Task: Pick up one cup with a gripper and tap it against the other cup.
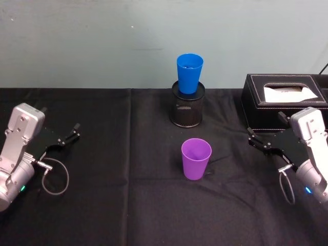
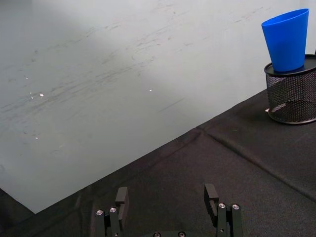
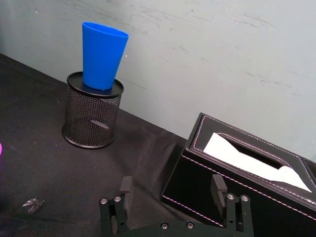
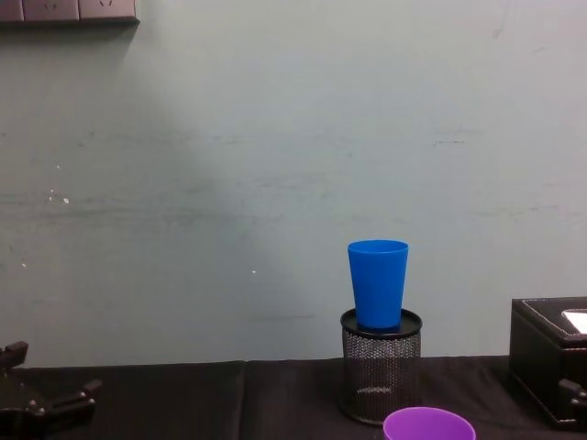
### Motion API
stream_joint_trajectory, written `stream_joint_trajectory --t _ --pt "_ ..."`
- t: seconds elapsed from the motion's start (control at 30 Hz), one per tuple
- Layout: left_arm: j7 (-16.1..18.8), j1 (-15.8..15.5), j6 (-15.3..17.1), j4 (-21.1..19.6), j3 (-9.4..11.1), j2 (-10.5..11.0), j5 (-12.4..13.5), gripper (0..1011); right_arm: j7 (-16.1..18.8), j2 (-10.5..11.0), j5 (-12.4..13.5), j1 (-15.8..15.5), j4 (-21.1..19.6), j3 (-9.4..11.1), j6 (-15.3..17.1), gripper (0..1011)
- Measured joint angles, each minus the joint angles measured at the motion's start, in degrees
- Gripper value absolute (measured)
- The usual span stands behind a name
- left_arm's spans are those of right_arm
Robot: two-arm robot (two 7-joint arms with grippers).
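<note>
The purple cup (image 1: 196, 159) stands upright on the black cloth at the middle of the table, its rim (image 4: 428, 425) also showing low in the chest view. Behind it the blue cup (image 1: 189, 73) (image 4: 377, 282) stands upright on the flat closed top of a black wire-mesh pen holder (image 1: 187, 105). My left gripper (image 1: 61, 125) (image 2: 166, 197) rests open at the table's far left with nothing in it. At the far right my right gripper (image 1: 265, 128) (image 3: 172, 190) is open and empty too, close to the tissue box. Both are well away from the cups.
A black leather tissue box (image 1: 284, 102) (image 3: 237, 177) with white tissue sits at the back right, just beyond the right gripper. The mesh holder (image 3: 94, 116) (image 2: 291, 96) raises the blue cup (image 3: 102, 55) (image 2: 286, 39) above the cloth. A pale wall stands behind the table.
</note>
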Motion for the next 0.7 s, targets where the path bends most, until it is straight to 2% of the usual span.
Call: stream_joint_trajectory --t 0.7 --pt "0.0 0.0 0.0 0.0 0.0 0.0 0.0 1000 0.0 0.0 0.0 0.0 0.0 0.0 0.0 1004"
